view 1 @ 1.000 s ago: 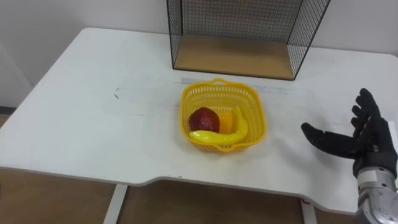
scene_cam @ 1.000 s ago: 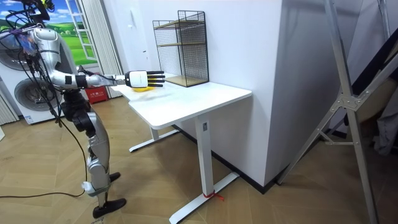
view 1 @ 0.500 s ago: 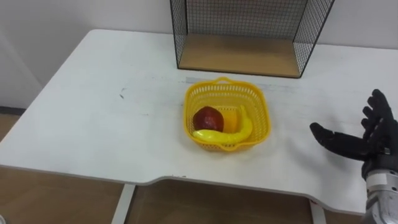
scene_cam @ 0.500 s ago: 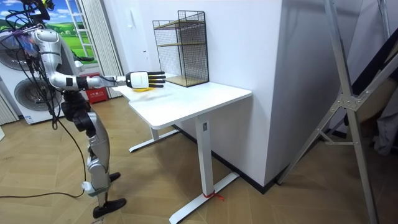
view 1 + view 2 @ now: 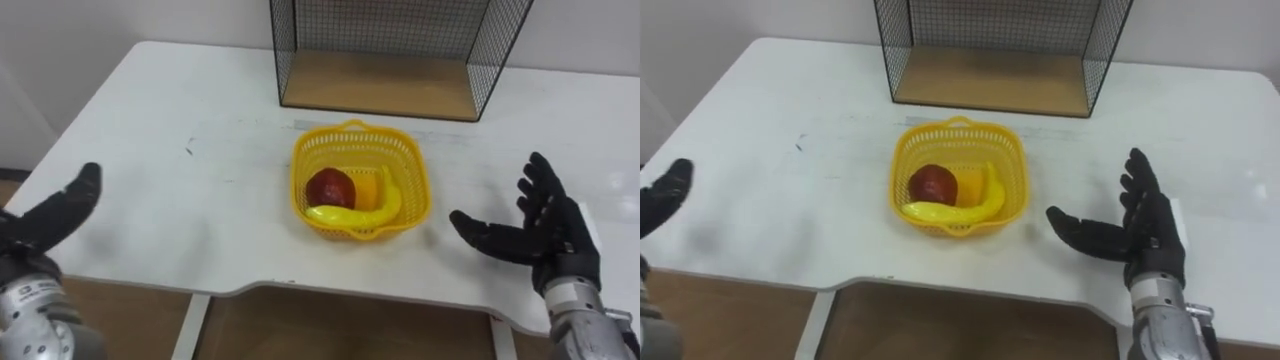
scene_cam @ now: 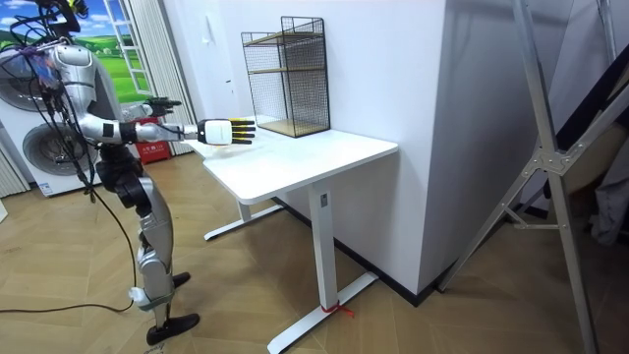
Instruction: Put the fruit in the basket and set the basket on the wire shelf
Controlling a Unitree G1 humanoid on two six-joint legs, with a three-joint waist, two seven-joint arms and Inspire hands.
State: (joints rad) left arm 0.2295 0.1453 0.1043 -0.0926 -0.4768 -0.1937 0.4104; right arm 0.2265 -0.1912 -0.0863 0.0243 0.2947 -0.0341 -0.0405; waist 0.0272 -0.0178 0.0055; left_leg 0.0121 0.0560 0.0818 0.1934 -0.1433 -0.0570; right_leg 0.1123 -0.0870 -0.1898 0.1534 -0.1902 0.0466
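Basket [image 5: 415,170]: left eye view. Yellow plastic mesh basket, upright on the white table [image 5: 180,200], near the front edge. It sits in front of the wire shelf [image 5: 380,35] and apart from it.
Fruit: all inside the basket. A red apple [image 5: 329,188] lies on the left. A banana [image 5: 360,213] curves along the front and right wall. An orange fruit [image 5: 366,188] is partly hidden between them.
Wire shelf: black mesh frame with a wooden bottom board [image 5: 380,88], at the back of the table by the wall.
Left hand [image 5: 50,220]: lower left, over the table's front left edge. Fingers straight and close together, holding nothing. Well apart from the basket.
Right hand [image 5: 545,235]: right of the basket, near it but not touching. Palm turned toward the basket, fingers straight and fanned, thumb pointing at the basket. Holding nothing.
Layout, right eye view: the basket lies between the two hands and neither touches it. The left hand is cut by the picture's left edge.
Robot, room view: stands upright at the table's end on the room view's left, both arms stretched forward over the tabletop.
Hands, room view: the right hand is nearer the camera, fingers straight and pointing toward the wire shelf. The left hand is farther off, its fingers also straight.
Wire shelf, room view: two tiers, on the table's far side beside the wall.
Washing machine [image 6: 39,147]: behind the robot.
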